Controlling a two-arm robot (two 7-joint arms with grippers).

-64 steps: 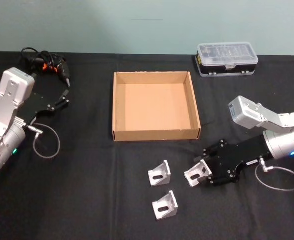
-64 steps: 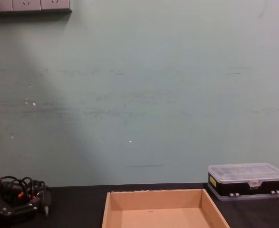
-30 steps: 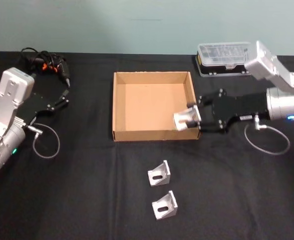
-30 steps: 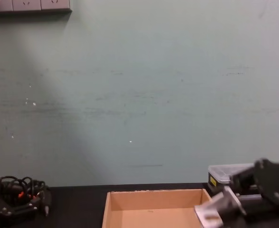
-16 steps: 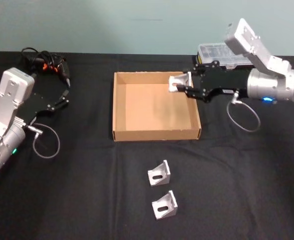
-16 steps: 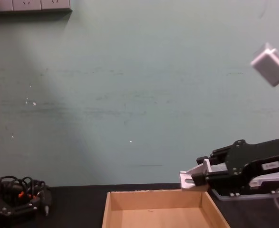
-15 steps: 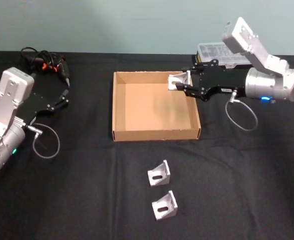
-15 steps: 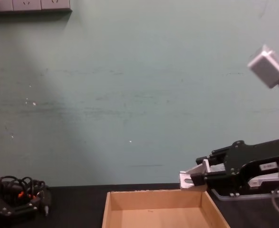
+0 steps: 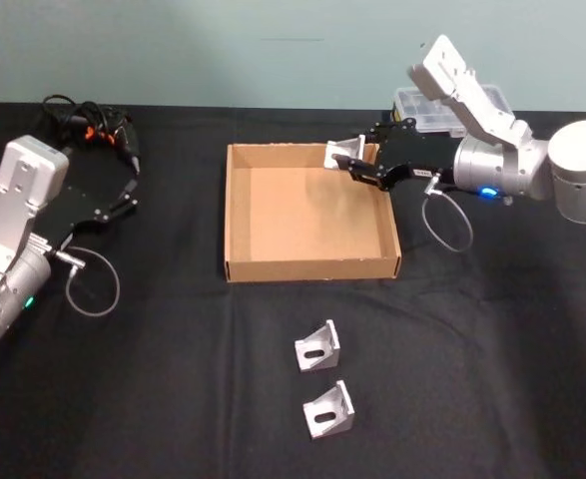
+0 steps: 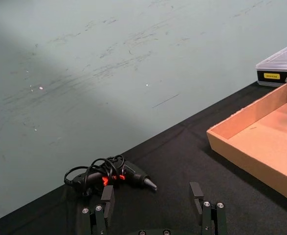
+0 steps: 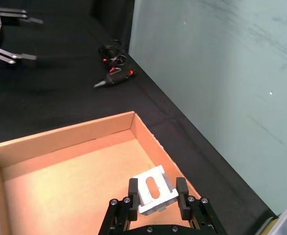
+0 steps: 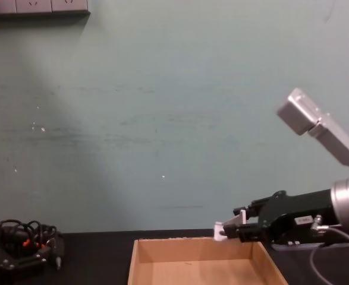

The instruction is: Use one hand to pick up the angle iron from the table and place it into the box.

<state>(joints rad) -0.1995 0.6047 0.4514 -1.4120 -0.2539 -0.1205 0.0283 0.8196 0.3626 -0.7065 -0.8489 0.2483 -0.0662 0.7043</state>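
Note:
My right gripper (image 9: 347, 160) (image 11: 155, 192) (image 12: 232, 231) is shut on a silver angle iron (image 9: 340, 154) (image 11: 154, 189) (image 12: 223, 230) and holds it in the air over the far right corner of the tan cardboard box (image 9: 235, 215) (image 11: 60, 139) (image 12: 192, 249). Two more angle irons (image 9: 317, 346) (image 9: 329, 409) lie on the black table (image 9: 173, 379) in front of the box. My left gripper (image 9: 125, 195) (image 10: 153, 205) is parked at the left, open, with nothing between its fingers.
A black case with a clear lid (image 9: 420, 108) (image 10: 279, 63) stands behind the right arm at the back right. A black tool with coiled cable (image 9: 93, 125) (image 10: 111, 172) (image 12: 19, 240) lies at the back left. A grey cable loop (image 9: 93, 289) hangs by the left arm.
The right gripper lifted one angle iron off the table, carried it up and back over the box, and has now shifted slightly left over the far right corner. The left arm stayed still.

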